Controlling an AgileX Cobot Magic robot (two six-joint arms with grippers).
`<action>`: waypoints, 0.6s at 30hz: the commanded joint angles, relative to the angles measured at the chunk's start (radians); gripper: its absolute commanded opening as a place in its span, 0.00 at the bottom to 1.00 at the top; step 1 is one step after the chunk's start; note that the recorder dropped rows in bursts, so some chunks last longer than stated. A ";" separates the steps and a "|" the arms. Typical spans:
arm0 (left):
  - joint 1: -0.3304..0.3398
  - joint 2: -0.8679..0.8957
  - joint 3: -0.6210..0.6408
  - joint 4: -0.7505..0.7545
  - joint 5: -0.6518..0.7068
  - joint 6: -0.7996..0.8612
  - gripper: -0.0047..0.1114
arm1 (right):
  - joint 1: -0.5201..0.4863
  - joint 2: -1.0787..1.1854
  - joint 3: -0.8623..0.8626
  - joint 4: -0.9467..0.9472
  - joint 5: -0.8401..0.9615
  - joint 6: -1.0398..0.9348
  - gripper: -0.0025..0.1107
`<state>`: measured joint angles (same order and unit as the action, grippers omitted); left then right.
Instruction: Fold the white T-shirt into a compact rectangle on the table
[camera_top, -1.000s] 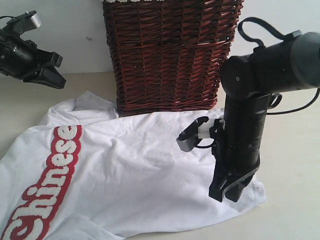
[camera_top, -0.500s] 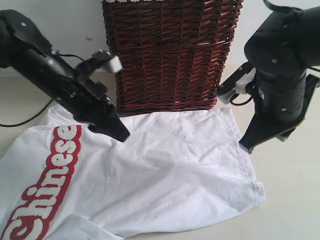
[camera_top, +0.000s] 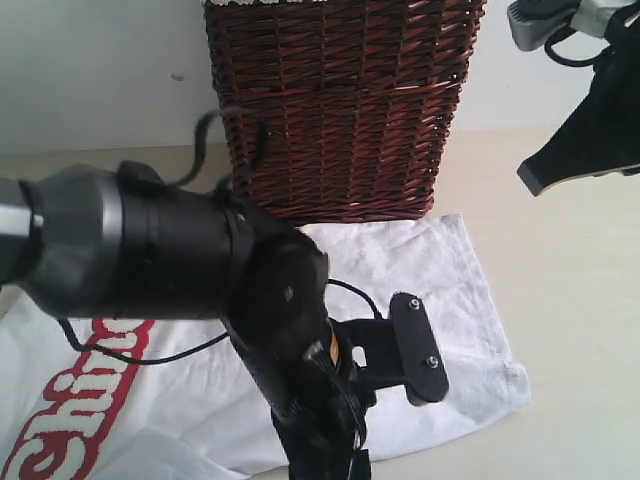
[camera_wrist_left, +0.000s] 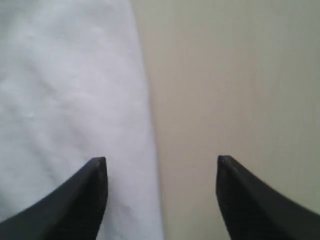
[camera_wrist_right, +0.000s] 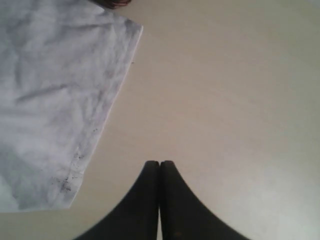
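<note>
The white T-shirt (camera_top: 400, 262) lies spread on the table (camera_top: 575, 330), its red band of white lettering (camera_top: 60, 440) at the lower left. My left arm (camera_top: 200, 265) reaches across the shirt's middle and hides much of it. The left gripper (camera_wrist_left: 161, 162) is open and straddles the shirt's edge (camera_wrist_left: 65, 90), with one finger over cloth and the other over bare table (camera_wrist_left: 235, 75). The right gripper (camera_top: 530, 178) hangs at the back right, clear of the shirt. In its wrist view the right gripper (camera_wrist_right: 160, 163) is shut and empty over bare table (camera_wrist_right: 225, 90), the shirt's corner (camera_wrist_right: 50, 90) to one side.
A dark red-brown wicker basket (camera_top: 340, 110) stands at the back centre against the white wall (camera_top: 100, 70), touching the shirt's far edge. Bare table stretches to the right of the shirt.
The left arm swung from the far left across the shirt to its near edge. The right gripper rose off the shirt's right hem and drew back up to the right.
</note>
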<state>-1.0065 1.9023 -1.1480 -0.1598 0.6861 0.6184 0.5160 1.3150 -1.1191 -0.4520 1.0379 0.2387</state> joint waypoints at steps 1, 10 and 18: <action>-0.041 0.033 0.011 0.191 -0.143 -0.191 0.58 | -0.004 -0.024 -0.004 0.042 -0.018 -0.030 0.05; -0.052 0.111 0.009 0.205 -0.090 -0.220 0.13 | -0.004 -0.024 0.031 0.054 -0.040 -0.057 0.05; -0.040 0.016 -0.021 0.147 -0.061 -0.236 0.04 | -0.004 -0.024 0.031 0.060 -0.044 -0.057 0.05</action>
<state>-1.0525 1.9737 -1.1548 0.0244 0.6109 0.3914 0.5160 1.2991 -1.0913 -0.3932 1.0059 0.1897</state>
